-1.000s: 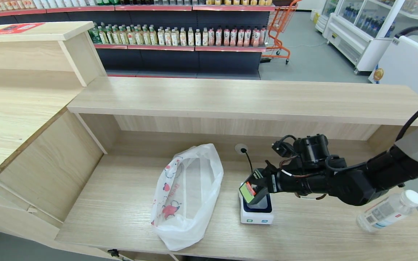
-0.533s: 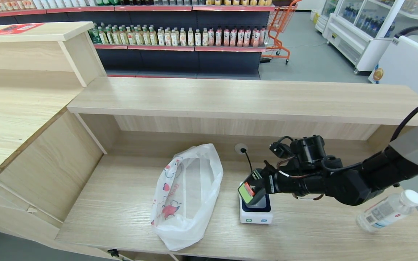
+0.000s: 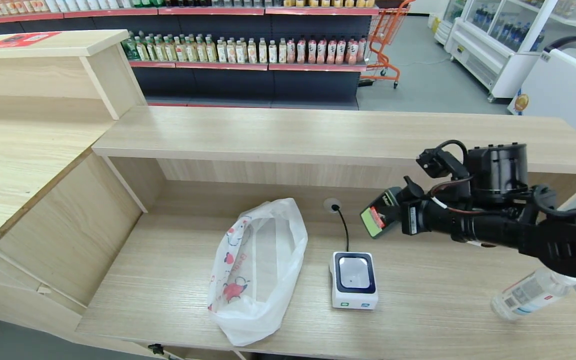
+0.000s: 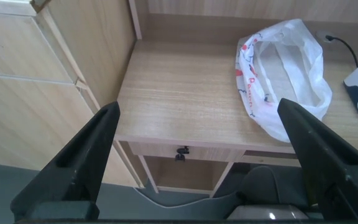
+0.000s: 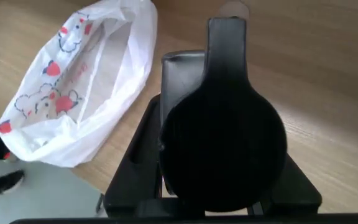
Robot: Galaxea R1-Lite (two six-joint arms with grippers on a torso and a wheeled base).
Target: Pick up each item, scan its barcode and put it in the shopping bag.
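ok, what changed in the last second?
The right tool, shut on the green-labelled item, rose and swung to the robot's right, off the scanner, whose window is now uncovered. The shopping bag and bottle stayed put.

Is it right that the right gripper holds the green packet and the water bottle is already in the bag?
No. The head view shows the water bottle on the counter, far right, outside the bag; the right gripper does hold the green packet.

A printed white shopping bag (image 3: 255, 270), a corded barcode scanner (image 3: 353, 286) and a clear plastic bottle (image 3: 523, 297), laid on its side, are seen on a pale wooden counter (image 3: 443, 325).
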